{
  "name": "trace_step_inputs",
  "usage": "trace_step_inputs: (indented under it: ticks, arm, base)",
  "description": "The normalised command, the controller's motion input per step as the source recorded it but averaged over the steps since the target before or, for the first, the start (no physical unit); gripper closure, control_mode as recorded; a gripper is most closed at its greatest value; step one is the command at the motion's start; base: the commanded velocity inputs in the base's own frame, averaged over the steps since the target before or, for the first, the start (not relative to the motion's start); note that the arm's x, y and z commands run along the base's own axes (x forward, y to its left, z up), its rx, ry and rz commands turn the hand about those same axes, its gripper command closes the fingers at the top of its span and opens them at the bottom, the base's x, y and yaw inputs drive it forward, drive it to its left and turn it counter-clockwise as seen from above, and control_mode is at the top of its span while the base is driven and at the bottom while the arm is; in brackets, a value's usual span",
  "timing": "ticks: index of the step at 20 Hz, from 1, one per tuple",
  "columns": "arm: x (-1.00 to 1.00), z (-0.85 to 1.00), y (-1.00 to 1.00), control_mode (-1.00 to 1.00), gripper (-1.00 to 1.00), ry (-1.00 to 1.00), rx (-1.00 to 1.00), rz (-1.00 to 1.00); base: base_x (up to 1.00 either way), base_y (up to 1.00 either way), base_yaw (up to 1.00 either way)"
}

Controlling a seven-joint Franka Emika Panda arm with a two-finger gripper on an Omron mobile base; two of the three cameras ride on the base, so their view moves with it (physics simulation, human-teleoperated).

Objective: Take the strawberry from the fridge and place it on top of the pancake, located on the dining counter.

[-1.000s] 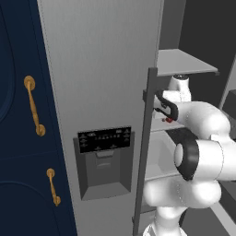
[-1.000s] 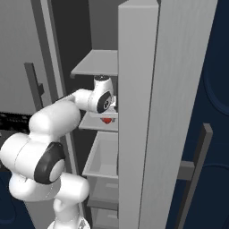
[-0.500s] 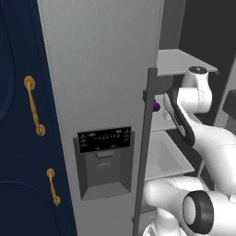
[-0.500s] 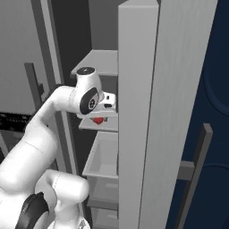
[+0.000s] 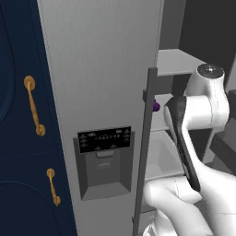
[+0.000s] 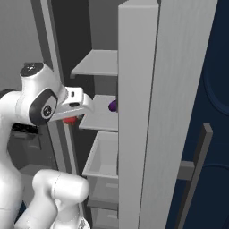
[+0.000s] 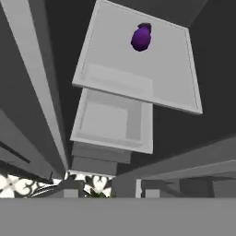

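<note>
The grey fridge [image 5: 101,69] stands open, its pale shelves [image 6: 100,118] bare of fruit except a purple item. In the right base view my gripper [image 6: 71,117] hangs just outside the shelf's front left corner, shut on the small red strawberry [image 6: 68,120], which peeks out beneath the white hand. From the hand view I look back at that shelf [image 7: 152,78] and the drawer [image 7: 110,120] below it; the strawberry is hidden there. The pancake and the dining counter are out of view.
A purple round item [image 7: 141,37] lies on the middle shelf, also seen past the door handle [image 5: 156,106]. The open door [image 6: 143,112] stands close on the right. Navy cabinets with gold handles [image 5: 34,106] flank the fridge's left side.
The arm has drawn back out of the fridge, carrying the strawberry away from the shelf. The purple item has stayed on the shelf.
</note>
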Motion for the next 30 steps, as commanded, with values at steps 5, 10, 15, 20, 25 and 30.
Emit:
trace_step_inputs:
  ticks: [5, 10, 15, 20, 25, 30]
  arm:
    - [-0.76, 0.16, 0.28, -1.0, 1.0, -0.17, -0.03, 0.18]
    - [-0.11, -0.04, 0.06, 1.0, 1.0, -0.03, 0.0, 0.05]
    - [0.0, 0.0, 0.0, 1.0, 1.0, 0.0, 0.0, 0.0]
    - [0.0, 0.0, 0.0, 1.0, 1.0, 0.0, 0.0, 0.0]
    - [0.0, 0.0, 0.0, 1.0, 1.0, 0.0, 0.0, 0.0]
    - [0.0, 0.0, 0.0, 1.0, 1.0, 0.0, 0.0, 0.0]
  base:
    - [0.0, 0.0, 0.0]
    - [-0.61, 0.22, 0.06]
    - [-1.0, 0.06, -0.1]
    - [-0.97, -0.13, -0.46]
    - [-0.59, -0.01, -0.73]
    - [-0.42, -0.04, -0.78]
